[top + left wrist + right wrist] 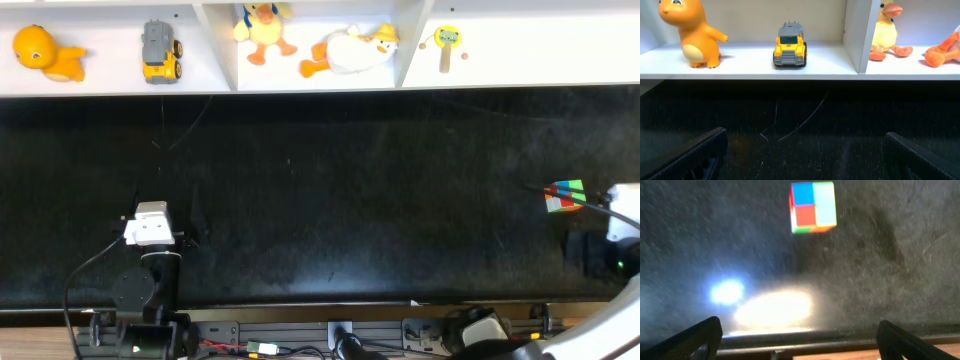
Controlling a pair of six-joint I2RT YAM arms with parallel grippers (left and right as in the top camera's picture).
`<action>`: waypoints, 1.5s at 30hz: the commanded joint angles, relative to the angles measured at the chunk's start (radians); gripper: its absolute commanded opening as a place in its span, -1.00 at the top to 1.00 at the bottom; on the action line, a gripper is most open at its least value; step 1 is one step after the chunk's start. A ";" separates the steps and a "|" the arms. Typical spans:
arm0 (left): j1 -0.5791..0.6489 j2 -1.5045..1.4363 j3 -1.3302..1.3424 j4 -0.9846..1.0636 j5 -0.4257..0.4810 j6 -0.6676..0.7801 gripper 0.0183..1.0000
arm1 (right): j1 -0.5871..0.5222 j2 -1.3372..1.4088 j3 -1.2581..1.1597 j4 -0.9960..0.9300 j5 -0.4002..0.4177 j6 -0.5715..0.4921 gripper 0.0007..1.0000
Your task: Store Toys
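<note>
The multicoloured cube (pixel 565 195) lay on the black mat (pixel 350 200) at the right edge, near the right gripper (pixel 799 324), which stood released; the left gripper (pixel 805 137), likewise released, faced the far shelf (pixel 745 70)

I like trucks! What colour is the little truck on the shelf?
The truck is yellow and grey, best seen in the left wrist view.

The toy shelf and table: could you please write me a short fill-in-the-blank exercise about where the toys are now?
1. The figure beside the yellow truck is ___ in colour.
2. The yellow duck and the white duck share the ___ compartment of the shelf.
3. The cube lies on the table by the ___ arm.
Missing words: orange; middle; right.
</note>
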 commanded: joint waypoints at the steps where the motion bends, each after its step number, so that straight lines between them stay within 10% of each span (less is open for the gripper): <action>1: -0.003 -0.010 -0.001 -0.002 -0.001 0.019 -1.00 | -0.109 0.049 -0.005 0.031 -0.048 -0.150 -1.00; 5: -0.003 -0.010 -0.001 -0.002 -0.001 0.019 -1.00 | -0.213 0.100 -0.005 0.096 -0.145 -0.299 -0.99; 15: -0.003 -0.010 -0.001 -0.002 -0.001 0.019 -1.00 | -0.213 0.246 -0.005 0.228 -0.354 -0.297 -0.99; 36: -0.003 -0.010 -0.001 -0.002 -0.001 0.019 -1.00 | 0.051 0.344 -0.006 0.361 -0.315 0.132 -0.98; 45: -0.003 -0.010 -0.001 -0.002 -0.001 0.019 -1.00 | 0.050 0.343 -0.063 0.394 -0.263 0.143 -0.96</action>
